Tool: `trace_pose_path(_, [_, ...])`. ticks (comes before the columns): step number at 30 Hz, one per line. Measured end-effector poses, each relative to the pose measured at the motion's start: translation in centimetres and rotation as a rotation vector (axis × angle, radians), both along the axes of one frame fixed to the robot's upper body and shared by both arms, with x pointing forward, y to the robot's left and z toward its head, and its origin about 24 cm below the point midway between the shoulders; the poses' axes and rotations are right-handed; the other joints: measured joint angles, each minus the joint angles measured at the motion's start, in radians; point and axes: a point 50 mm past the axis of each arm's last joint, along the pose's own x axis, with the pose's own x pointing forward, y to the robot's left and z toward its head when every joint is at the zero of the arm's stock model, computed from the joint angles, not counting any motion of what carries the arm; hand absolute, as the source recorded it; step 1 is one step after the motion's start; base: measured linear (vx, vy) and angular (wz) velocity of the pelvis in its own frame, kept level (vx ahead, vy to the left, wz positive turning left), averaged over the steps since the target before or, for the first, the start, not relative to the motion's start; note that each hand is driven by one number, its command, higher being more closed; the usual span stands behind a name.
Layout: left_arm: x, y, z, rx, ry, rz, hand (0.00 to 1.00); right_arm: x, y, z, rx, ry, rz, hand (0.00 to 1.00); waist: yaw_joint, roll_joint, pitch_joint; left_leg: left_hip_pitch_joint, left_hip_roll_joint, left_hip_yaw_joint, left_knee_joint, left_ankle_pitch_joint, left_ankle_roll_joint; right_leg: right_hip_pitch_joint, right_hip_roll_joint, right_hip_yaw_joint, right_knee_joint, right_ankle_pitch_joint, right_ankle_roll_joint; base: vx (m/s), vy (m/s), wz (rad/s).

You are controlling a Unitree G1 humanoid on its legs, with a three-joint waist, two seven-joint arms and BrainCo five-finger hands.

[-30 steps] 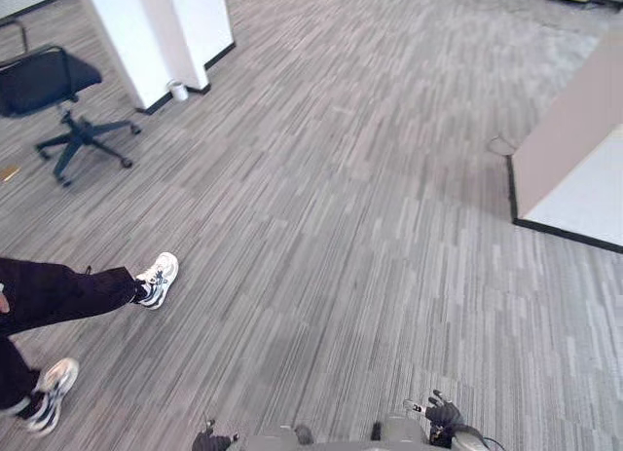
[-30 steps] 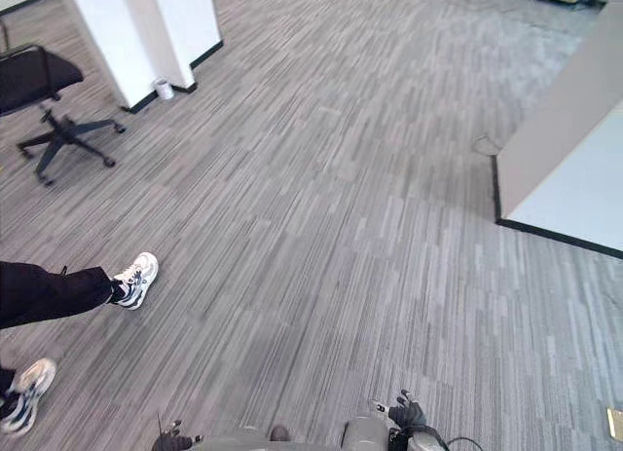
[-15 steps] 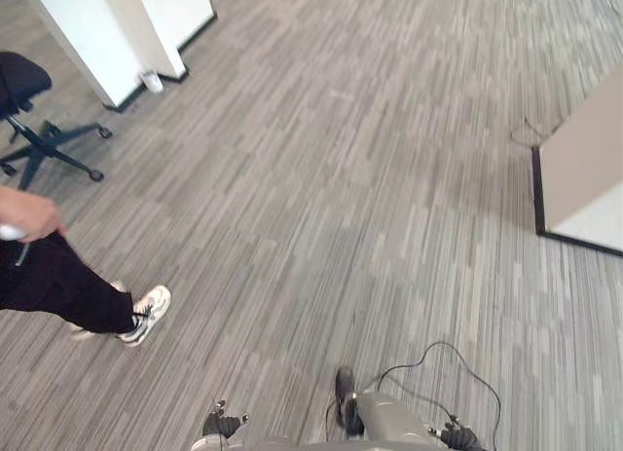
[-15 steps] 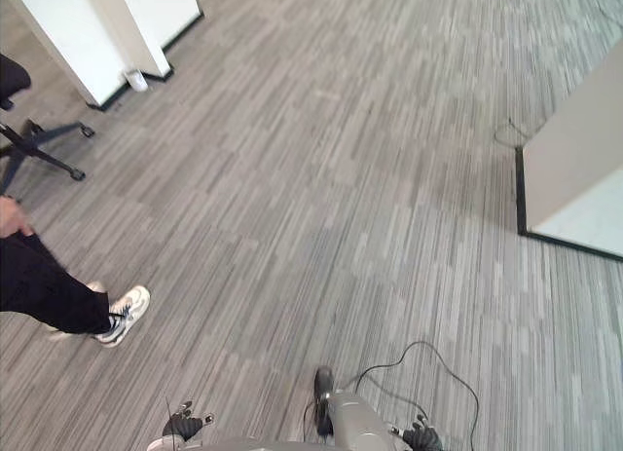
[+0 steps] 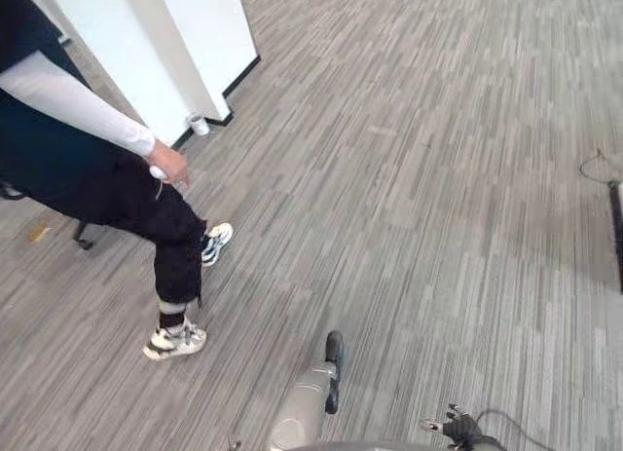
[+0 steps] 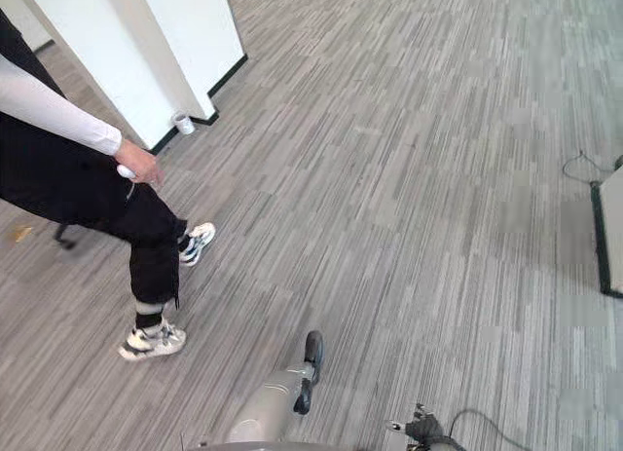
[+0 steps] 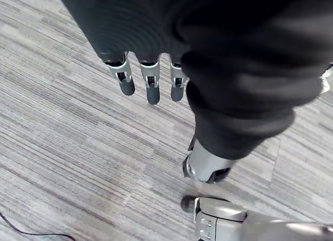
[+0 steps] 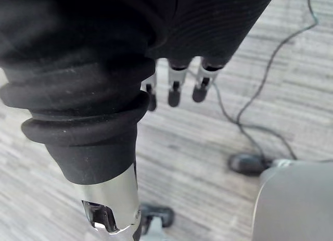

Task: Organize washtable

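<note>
**Washtable, and state of the task.** Where the washtable stands cannot be told from these views, nor can how its things lie. What is done and what is left are therefore not settled. The scene fits the robot being on open floor on its way to the table as well as it fits the robot being away from a table that is already in order.

**Hands.** The left hand (image 7: 152, 90) hangs over the floor with its fingers straight and slightly apart, and it holds nothing. The right hand (image 8: 174, 94) hangs likewise, its fingers relaxed and side by side, and it is empty too. Each hand has silver fingers with dark rounded tips below a matte, dark, ribbed cover.

**Floor.** The carpet (image 5: 438, 178) is a low, flat pile in narrow grey streaks. It is laid in rectangular tiles whose grain runs one way.

**Surroundings.**
- A white partition (image 5: 165, 52) rises at the robot's left. It is smooth and flat-faced, with a thin black strip along its foot.
- A small white cup-like cylinder (image 5: 199, 126) stands on the carpet just beside the partition's corner.
- A person (image 5: 117, 178) stands between the partition and the robot, in a white sleeve, dark trousers and pale sneakers (image 5: 175, 341).
- The person's hand (image 5: 167, 167) is closed on a small white object too small to identify.
- A second pale panel (image 6: 611, 237) with black edging shows at the robot's right, well apart from the person.
</note>
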Motion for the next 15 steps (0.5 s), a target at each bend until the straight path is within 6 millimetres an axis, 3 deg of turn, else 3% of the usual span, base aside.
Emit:
trace_pose_path(1, [-0.1, 0.7, 0.1, 0.017, -0.001, 0.02, 0.0, 0.3, 0.6, 0.0, 0.017, -0.008, 0.006, 0.0, -0.006, -0.039, -0.026, -0.004, -0.026, 0.019, -0.001, -0.026, 0.048, -0.037, -0.03, 0.025, 0.059, -0.003, 0.013, 0.62, 0.287, -0.37])
trace_pose_path(3, [1.6, 1.0, 0.2, 0.025, -0.039, 0.025, 0.0, 0.1, 0.5, 0.0, 0.023, -0.012, -0.04, 0.0, -0.006, -0.046, -0.026, 0.056, -0.062, 0.073, -0.022, -0.053, 0.142, -0.131, -0.051, 0.113, 0.31, 0.023, 0.079, 0.66, 0.328, -0.33])
trace_pose_path(5, [1.8, 1.2, 0.3, 0.031, -0.048, 0.033, 0.0, -0.6, 0.2, -0.3, 0.026, 0.017, -0.079, 0.0, -0.01, -0.043, -0.013, 0.196, -0.095, 0.098, -0.073, -0.112, 0.16, -0.204, -0.079, 0.127, 0.578, 0.06, 0.166, 0.51, 0.28, -0.63])
trace_pose_path(7, [2.0, 1.1, 0.2, 0.025, -0.047, 0.013, 0.0, -0.2, -0.1, 0.0, 0.021, -0.012, -0.098, 0.0, -0.054, -0.035, -0.005, 0.323, -0.11, 0.104, -0.104, -0.177, 0.17, -0.267, -0.087, 0.061, 0.736, 0.033, 0.138, 0.41, 0.279, -0.44])
trace_pose_path(9, [4.0, 1.1, 0.4, 0.029, -0.078, -0.075, 0.0, 0.9, -0.4, 0.4, 0.007, -0.066, -0.094, 0.0, -0.109, -0.019, -0.001, 0.451, -0.116, 0.09, -0.169, -0.21, 0.169, -0.368, -0.081, -0.075, 0.754, -0.02, 0.059, 0.43, 0.234, 0.05])
trace_pose_path(12, [6.7, 1.0, 0.8, 0.036, -0.136, -0.13, 0.0, 1.0, -0.6, 0.6, 0.002, -0.078, -0.112, 0.0, -0.128, -0.024, 0.003, 0.539, -0.113, 0.07, -0.217, -0.238, 0.148, -0.442, -0.03, -0.134, 0.599, -0.034, 0.064, 0.39, 0.11, 0.12])
trace_pose_path(13, [7.7, 0.9, 1.0, 0.037, -0.158, -0.14, 0.0, 0.9, -0.9, 0.6, -0.004, -0.078, -0.131, 0.0, -0.144, -0.024, 0.01, 0.579, -0.106, 0.057, -0.23, -0.254, 0.145, -0.474, 0.01, -0.14, 0.491, -0.014, 0.056, 0.48, 0.058, 0.27])
trace_pose_path(15, [8.7, 0.8, 1.2, 0.038, -0.182, -0.148, 0.0, 0.0, -1.1, 0.4, -0.011, -0.052, -0.163, 0.0, -0.169, -0.036, 0.027, 0.64, -0.094, 0.031, -0.252, -0.282, 0.111, -0.522, 0.059, -0.153, 0.338, 0.092, 0.046, 0.57, 0.048, 0.4])
